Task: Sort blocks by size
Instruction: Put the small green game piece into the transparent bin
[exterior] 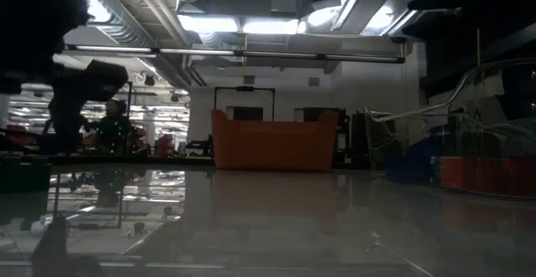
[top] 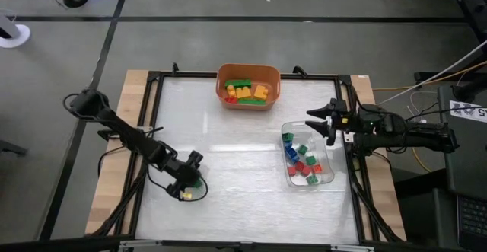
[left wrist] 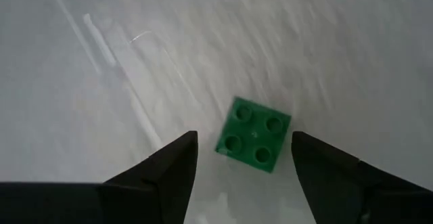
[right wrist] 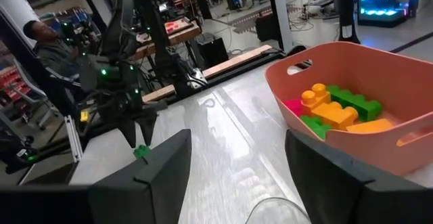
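A small green block [left wrist: 254, 135] with its studs up lies flat on the white table near the near left corner. My left gripper [left wrist: 243, 140] points down at it, open, with one finger on either side and a gap to each. In the high view that gripper [top: 188, 179] stands over the green block [top: 197, 182]. My right gripper [top: 323, 122] hovers open and holds nothing, above the far end of the clear tray [top: 329, 177]. From the right wrist view the green block [right wrist: 141, 151] shows under the left arm.
An orange bin [top: 247, 71] at the table's far middle holds larger yellow, green and red bricks [right wrist: 338, 109]. The clear tray at the right holds several small red, green and blue blocks [top: 303, 161]. Bare white table lies between them. A person [right wrist: 40, 38] sits beyond the table.
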`<state>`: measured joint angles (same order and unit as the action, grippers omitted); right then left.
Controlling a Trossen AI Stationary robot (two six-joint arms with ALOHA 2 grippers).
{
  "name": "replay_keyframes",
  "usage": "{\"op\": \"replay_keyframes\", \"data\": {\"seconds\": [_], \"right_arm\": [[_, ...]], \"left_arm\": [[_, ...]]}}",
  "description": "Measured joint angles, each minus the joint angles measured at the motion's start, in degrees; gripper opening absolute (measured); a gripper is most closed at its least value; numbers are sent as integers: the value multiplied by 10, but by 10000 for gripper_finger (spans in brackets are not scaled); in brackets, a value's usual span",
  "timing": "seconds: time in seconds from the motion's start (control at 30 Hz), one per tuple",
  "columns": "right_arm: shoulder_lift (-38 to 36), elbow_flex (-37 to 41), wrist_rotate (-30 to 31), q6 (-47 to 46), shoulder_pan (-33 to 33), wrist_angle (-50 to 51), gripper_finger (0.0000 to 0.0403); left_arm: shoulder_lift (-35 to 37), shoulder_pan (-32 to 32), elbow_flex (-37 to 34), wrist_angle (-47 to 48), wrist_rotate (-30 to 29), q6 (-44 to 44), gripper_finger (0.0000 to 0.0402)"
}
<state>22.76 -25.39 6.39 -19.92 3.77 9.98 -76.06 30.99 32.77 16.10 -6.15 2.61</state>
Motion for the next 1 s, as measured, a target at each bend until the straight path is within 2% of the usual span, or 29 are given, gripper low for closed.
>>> {"op": "replay_keyframes", "data": {"seconds": [0.37, 0.47, 0.63, 0.7, 0.83, 1.0], "right_arm": [[0, 0, 0, 0, 0, 0, 239], [0, 0, 0, 0, 0, 0, 239], [8, 0, 0, -8, 0, -1, 239], [17, 0, 0, -12, 0, -1, 239], [65, 0, 0, 10, 0, -30, 239], [170, 0, -5, 107, 0, -131, 239]], "left_arm": [[-75, 2, 2, -37, 2, 38, 222], [-76, 1, 2, -38, 4, 37, 196], [-77, -1, 0, -61, 6, 42, 123], [-79, -9, -1, -82, 5, 41, 123], [-79, -53, -1, -155, -7, 24, 123], [-79, -134, -1, -283, 0, 1, 123]]}}
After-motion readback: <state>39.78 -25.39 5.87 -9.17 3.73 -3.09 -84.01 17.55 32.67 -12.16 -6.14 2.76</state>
